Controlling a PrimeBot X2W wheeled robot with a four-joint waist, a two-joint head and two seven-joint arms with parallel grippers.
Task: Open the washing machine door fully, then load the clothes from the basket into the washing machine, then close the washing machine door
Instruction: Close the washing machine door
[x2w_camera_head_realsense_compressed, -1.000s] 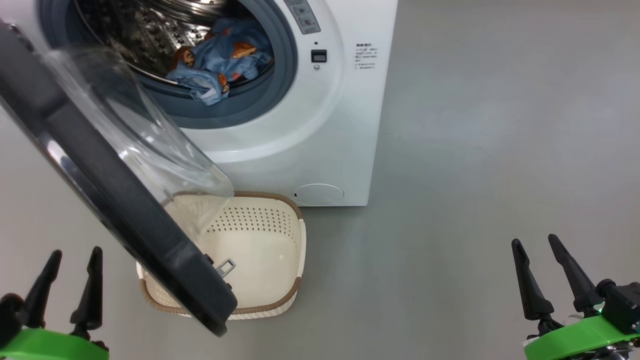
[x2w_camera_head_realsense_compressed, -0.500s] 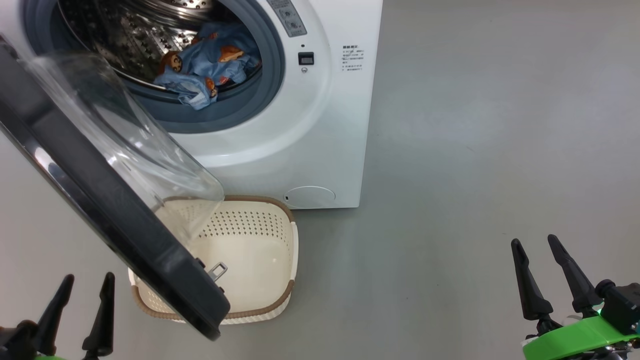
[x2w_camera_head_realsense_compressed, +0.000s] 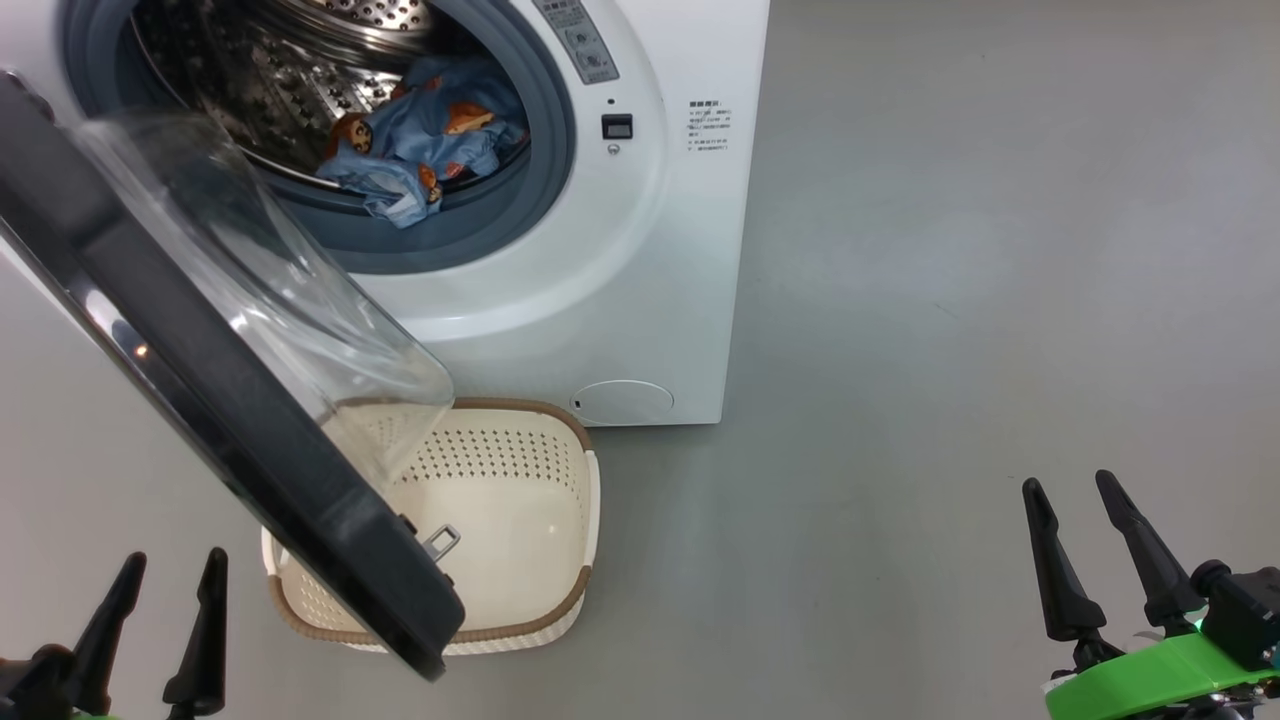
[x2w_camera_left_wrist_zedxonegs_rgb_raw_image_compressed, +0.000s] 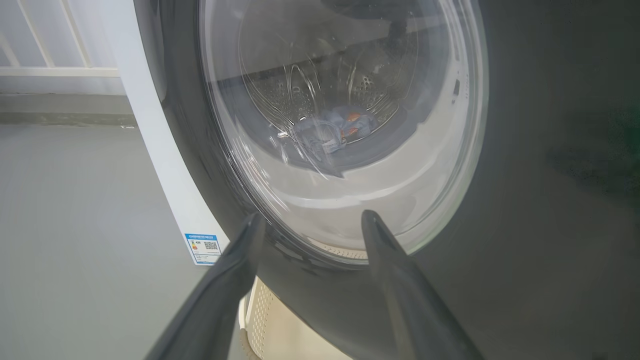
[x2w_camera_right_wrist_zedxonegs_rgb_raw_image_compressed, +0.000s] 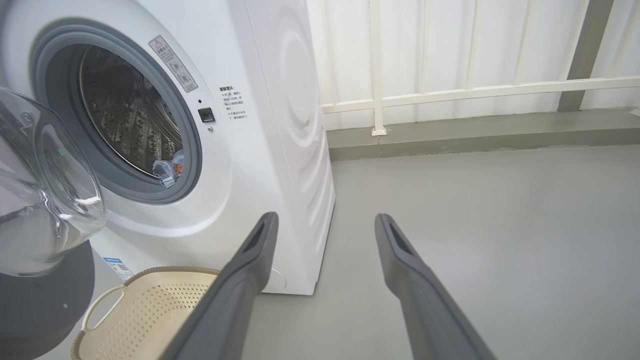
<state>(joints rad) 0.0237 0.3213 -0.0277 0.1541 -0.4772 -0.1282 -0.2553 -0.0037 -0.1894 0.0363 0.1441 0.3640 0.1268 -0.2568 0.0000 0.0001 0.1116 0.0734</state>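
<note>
The white washing machine (x2w_camera_head_realsense_compressed: 640, 260) stands with its door (x2w_camera_head_realsense_compressed: 230, 430) swung out to the left, the glass bowl hanging over the basket (x2w_camera_head_realsense_compressed: 575, 600). The blue printed clothes (x2w_camera_head_realsense_compressed: 420, 140) lie at the drum's front edge. Nothing shows inside the cream basket. My left gripper (x2w_camera_head_realsense_compressed: 175, 556) is open at the lower left, just outside the door's black rim. In the left wrist view its fingers (x2w_camera_left_wrist_zedxonegs_rgb_raw_image_compressed: 312, 216) point at the door glass (x2w_camera_left_wrist_zedxonegs_rgb_raw_image_compressed: 340, 100), with the clothes (x2w_camera_left_wrist_zedxonegs_rgb_raw_image_compressed: 330, 132) visible through it. My right gripper (x2w_camera_head_realsense_compressed: 1067, 482) is open over bare floor, far right of the machine (x2w_camera_right_wrist_zedxonegs_rgb_raw_image_compressed: 280, 125).
Grey floor (x2w_camera_head_realsense_compressed: 950, 300) spreads wide to the right of the machine. A white railing (x2w_camera_right_wrist_zedxonegs_rgb_raw_image_compressed: 450, 92) and a low grey kerb (x2w_camera_right_wrist_zedxonegs_rgb_raw_image_compressed: 475, 132) run behind it. The open door (x2w_camera_right_wrist_zedxonegs_rgb_raw_image_compressed: 45, 200) overhangs the basket (x2w_camera_right_wrist_zedxonegs_rgb_raw_image_compressed: 150, 295) and takes up the space left of the machine front.
The head camera has shifted slightly. My left gripper has sunk lower in the head view and stays open. The right gripper, door, basket and clothes are as before.
</note>
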